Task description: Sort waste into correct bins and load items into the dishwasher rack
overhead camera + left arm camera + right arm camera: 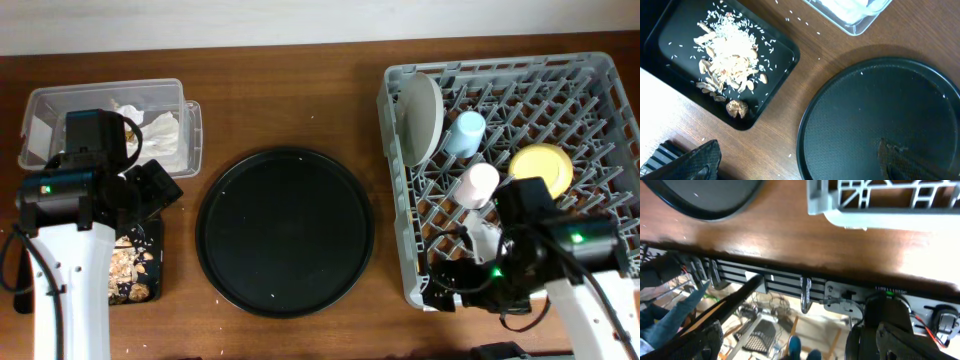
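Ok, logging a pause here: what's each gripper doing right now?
Left gripper: open, holding nothing.
Right gripper: open, holding nothing.

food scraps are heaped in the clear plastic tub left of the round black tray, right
No. The food scraps are heaped in the shallow black rectangular tray, not the clear plastic tub. That tray is left of the round black tray; the left wrist view shows it.
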Robot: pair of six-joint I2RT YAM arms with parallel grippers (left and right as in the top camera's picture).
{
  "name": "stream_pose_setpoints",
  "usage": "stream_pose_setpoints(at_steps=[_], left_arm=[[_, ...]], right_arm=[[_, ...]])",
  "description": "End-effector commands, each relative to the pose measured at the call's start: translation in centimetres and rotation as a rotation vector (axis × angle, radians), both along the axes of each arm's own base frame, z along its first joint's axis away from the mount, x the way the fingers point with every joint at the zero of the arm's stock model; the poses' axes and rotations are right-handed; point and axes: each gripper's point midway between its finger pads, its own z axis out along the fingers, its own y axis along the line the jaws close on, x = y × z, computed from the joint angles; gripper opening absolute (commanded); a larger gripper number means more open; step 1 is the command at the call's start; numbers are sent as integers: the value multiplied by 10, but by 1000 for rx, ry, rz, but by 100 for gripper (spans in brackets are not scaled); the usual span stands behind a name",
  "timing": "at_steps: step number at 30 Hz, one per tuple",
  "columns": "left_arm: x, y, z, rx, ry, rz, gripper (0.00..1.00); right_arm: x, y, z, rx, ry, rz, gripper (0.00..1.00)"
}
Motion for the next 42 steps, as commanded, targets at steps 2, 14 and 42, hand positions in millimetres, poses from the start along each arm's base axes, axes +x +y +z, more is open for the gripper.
stream_pose_setpoints(at_steps=[2,14,42], left_arm=[[1,1,3,0,-10,5,99],[1,1,3,0,-10,6,99],[1,1,3,0,-10,6,99]], right_arm=[[4,-22,-19,-155,92,23,99],[65,-18,-31,-145,-127,62,99],[118,-4,-21,54,-1619,-41,99]])
